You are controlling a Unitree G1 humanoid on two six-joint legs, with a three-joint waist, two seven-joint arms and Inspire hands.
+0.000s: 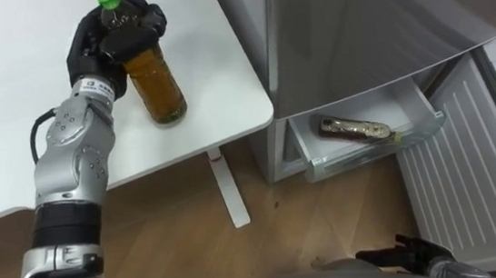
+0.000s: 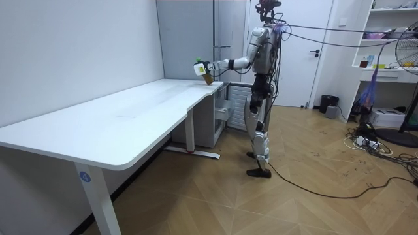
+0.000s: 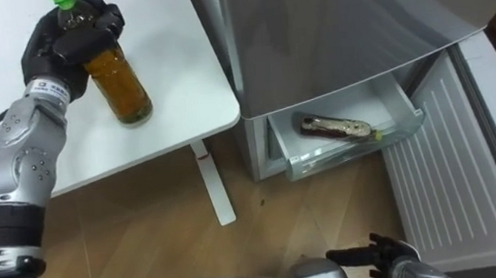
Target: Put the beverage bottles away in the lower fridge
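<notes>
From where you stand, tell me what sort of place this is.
Probably an office or lab room rather than a kitchen: a long white desk, a grey fridge beside it with its lower drawer open, and white shelves of odds and ends.

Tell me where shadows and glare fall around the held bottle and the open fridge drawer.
Left eye view: the table is evenly bright, and the bottle in the left hand casts only a faint shadow by its base; a diagonal light-dark band crosses the fridge front; the drawer lies partly in its shade. Room view: soft shadow under the table.
</notes>
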